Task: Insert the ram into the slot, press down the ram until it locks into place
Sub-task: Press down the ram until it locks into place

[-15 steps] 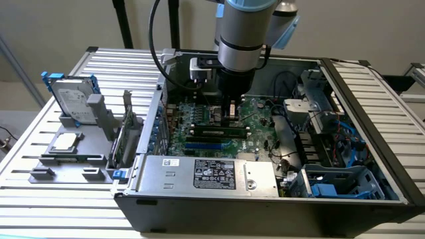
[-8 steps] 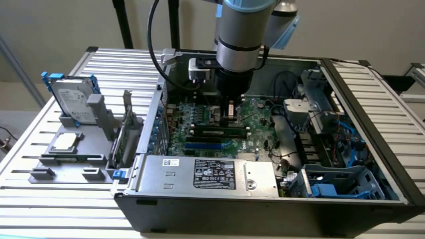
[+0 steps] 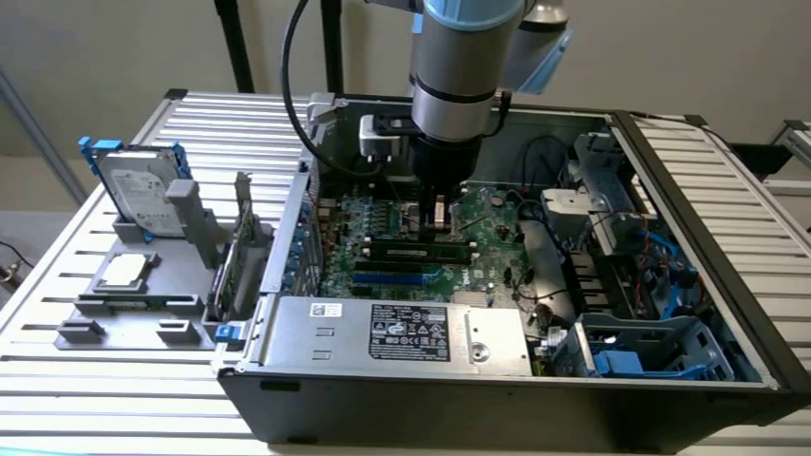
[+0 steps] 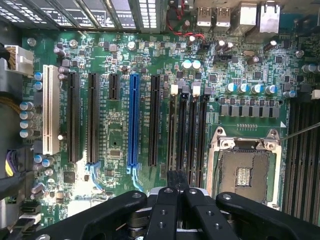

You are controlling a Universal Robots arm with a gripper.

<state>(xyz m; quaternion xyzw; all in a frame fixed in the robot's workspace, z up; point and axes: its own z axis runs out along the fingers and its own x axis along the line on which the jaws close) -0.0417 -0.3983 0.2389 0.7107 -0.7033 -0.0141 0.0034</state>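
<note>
Sitting on the ribbed silver metal tabletop (image 3: 51,323) before a pale beige wall (image 3: 114,47): open black computer case (image 3: 507,413). Hovering over the large green motherboard (image 4: 115,135), black fingers (image 4: 171,182) pressing together, gripping nothing. Lying along a long black slot (image 3: 363,253), at six o'clock of the fingers: thin green ram (image 3: 412,253).
</note>
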